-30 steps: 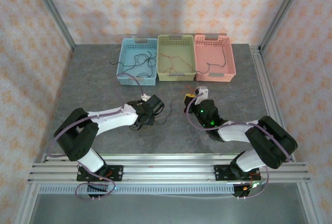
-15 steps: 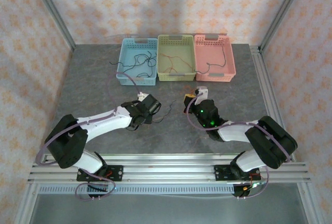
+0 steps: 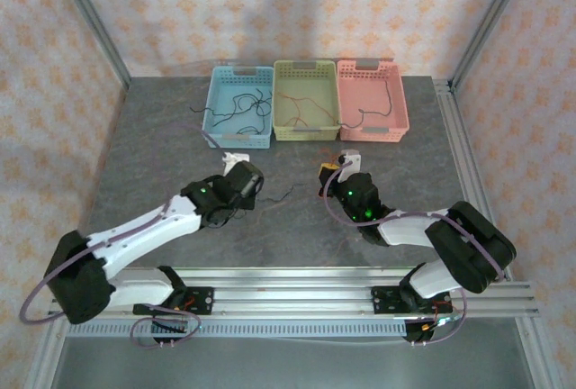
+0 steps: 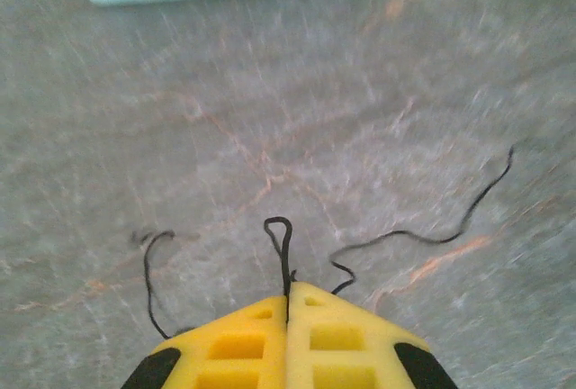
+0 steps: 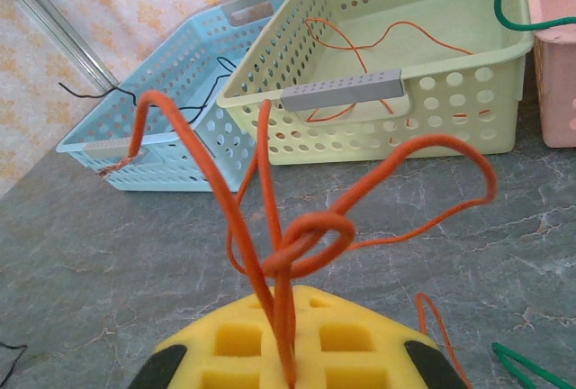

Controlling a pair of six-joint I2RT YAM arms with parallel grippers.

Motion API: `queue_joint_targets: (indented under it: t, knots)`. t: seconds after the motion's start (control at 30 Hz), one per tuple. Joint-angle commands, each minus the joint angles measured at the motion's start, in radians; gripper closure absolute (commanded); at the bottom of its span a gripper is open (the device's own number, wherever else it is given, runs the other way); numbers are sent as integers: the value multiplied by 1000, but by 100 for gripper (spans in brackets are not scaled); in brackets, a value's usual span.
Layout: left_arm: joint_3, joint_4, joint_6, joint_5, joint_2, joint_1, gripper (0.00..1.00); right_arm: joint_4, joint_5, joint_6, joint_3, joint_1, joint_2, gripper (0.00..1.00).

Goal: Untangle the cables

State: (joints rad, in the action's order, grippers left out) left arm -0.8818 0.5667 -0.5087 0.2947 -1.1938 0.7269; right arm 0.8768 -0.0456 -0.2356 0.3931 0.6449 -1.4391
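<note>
My left gripper [image 4: 288,292] is shut, its yellow pads pinching a thin black cable [image 4: 283,243] whose small loop sticks out just past the tips. The rest of that cable trails right across the grey table [image 4: 432,238]. From above, the left gripper [image 3: 236,158] sits just in front of the blue basket [image 3: 238,141]. My right gripper [image 5: 286,297] is shut on an orange cable [image 5: 310,236] that is knotted right above the pads, with loops rising from it. In the top view the right gripper [image 3: 335,169] is near the table's middle.
Three baskets stand in a row at the back: blue, green [image 3: 306,132] and pink [image 3: 373,132], each with thin cables inside. A green cable [image 5: 522,20] hangs over the green basket's [image 5: 450,92] right rim, and another green piece [image 5: 531,366] lies on the table.
The left arm has lifted, and its gripper has shut on the black cable. The right arm has not moved.
</note>
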Motion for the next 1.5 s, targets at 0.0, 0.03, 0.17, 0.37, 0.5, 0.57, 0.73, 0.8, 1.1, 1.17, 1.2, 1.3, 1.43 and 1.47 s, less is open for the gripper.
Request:
queue_joint_targets:
  t: [0.0,0.03,0.17,0.37,0.5,0.57,0.73,0.8,1.1,1.17,1.2,1.3,1.43,1.47]
  knots:
    - [-119,81,-18,129,103,-4,100,-2,1,-2,29,2,4,100]
    - [-143,87,-19,138,129,-9,100,-1,1,-2,30,2,2,100]
    - [-248,101,-50,117,188,-64,100,-1,-5,-5,33,2,-7,100]
    - [-419,111,-57,43,132,-187,100,2,-5,-7,33,2,-10,100]
    - [-586,113,-40,35,21,-261,100,2,-8,-10,35,2,-16,100]
    - [-688,131,-36,37,-58,-285,100,2,-7,-8,36,2,-17,100]
    - [-946,154,15,61,-264,-320,100,1,-2,-2,36,3,-15,100]
    - [-1088,200,24,58,-363,-342,100,-1,-3,-2,36,2,-15,100]
    - [-1745,316,92,61,-857,-428,100,-1,1,8,50,2,-44,100]
    - [-1840,329,87,46,-943,-437,100,-4,-4,10,57,2,-50,100]
    - [-1842,318,85,42,-969,-441,100,-4,-6,9,58,2,-51,100]
    - [-1744,263,76,44,-1004,-449,100,-8,-2,16,58,2,-46,100]
    - [-1569,202,60,26,-1032,-467,100,-12,0,21,58,2,-41,100]
    - [-1540,211,52,13,-1045,-476,100,-12,-2,19,59,2,-44,100]
